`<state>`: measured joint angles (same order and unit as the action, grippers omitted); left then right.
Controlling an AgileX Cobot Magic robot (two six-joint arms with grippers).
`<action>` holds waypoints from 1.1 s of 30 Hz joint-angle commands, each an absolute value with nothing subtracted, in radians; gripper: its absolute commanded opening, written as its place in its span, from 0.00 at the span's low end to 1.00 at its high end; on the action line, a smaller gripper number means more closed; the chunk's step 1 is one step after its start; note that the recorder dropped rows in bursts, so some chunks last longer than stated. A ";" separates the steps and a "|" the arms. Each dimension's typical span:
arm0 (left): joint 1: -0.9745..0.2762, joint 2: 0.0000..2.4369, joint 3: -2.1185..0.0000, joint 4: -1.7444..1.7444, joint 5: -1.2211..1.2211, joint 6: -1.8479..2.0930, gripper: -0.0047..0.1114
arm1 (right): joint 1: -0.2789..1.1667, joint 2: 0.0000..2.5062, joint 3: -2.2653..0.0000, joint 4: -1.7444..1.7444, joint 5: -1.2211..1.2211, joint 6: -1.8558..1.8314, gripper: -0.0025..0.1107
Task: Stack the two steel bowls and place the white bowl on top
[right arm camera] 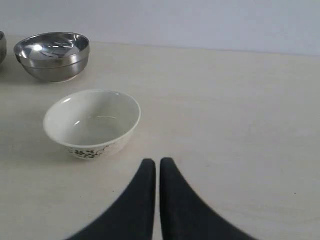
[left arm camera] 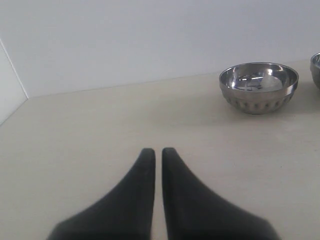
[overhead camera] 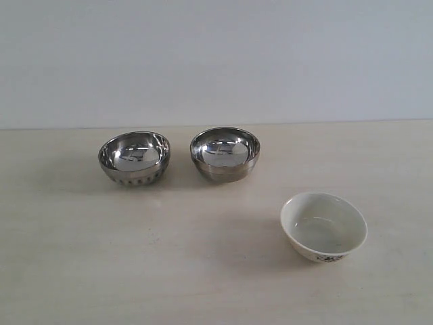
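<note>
Two steel bowls stand side by side at the back of the table: the ribbed one [overhead camera: 134,158] [left arm camera: 258,87] on the left, the smooth-sided one [overhead camera: 224,154] [right arm camera: 52,55] on the right, a small gap between them. The white bowl [overhead camera: 324,226] [right arm camera: 92,123] sits upright nearer the front right, its dark floral mark low on the outside. Neither gripper shows in the exterior view. My left gripper [left arm camera: 156,151] is shut and empty, well short of the ribbed bowl. Beside the white bowl, a little apart from it, my right gripper [right arm camera: 154,162] is shut and empty.
The pale wooden table [overhead camera: 135,257] runs back to a plain white wall [overhead camera: 216,54]. In the left wrist view a second wall [left arm camera: 7,85] meets the table's edge at the side.
</note>
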<state>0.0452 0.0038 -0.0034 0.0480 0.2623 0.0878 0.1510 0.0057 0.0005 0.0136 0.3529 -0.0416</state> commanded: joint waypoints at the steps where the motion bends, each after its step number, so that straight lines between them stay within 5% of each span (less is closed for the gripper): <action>1: 0.048 0.000 0.000 0.041 0.255 0.078 0.07 | 0.149 0.000 0.000 0.011 0.344 -0.044 0.02; 14: 0.048 0.000 0.000 0.041 0.255 0.078 0.07 | 0.149 0.000 0.000 0.341 0.340 0.455 0.02; 33: 0.048 0.000 0.000 0.041 0.255 0.078 0.07 | 0.149 0.000 0.000 0.454 0.279 0.495 0.02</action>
